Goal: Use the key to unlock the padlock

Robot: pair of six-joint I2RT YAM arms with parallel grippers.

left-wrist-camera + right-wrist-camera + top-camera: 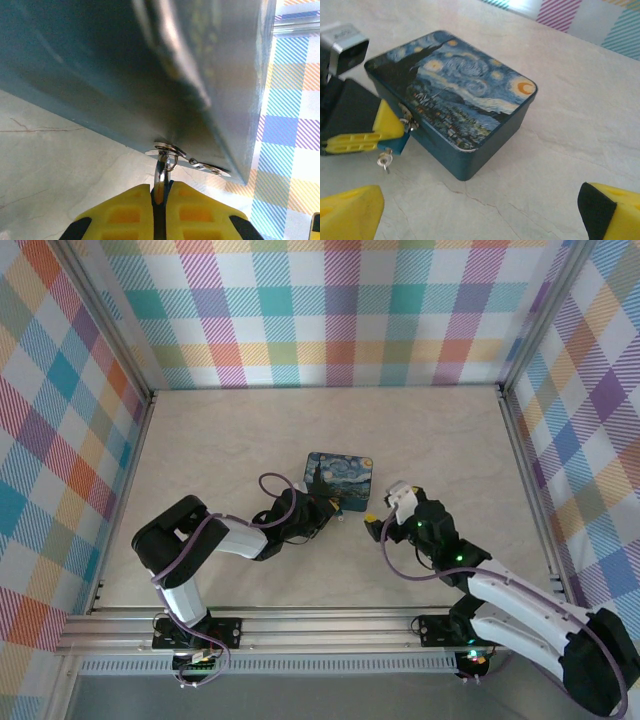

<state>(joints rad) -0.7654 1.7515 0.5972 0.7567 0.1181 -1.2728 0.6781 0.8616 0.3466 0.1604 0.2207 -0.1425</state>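
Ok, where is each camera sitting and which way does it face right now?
Top external: above and behind the arms, looking down at the table; both show, left claw at the starry-night tin, right claw open nearby.
Left wrist: low, facing the tin's side wall; its yellow fingers shut on the padlock.
Right wrist: looks obliquely at the tin's lid; its fingertips at the bottom corners.
Shared: top and right wrist both show the tin and left claw.
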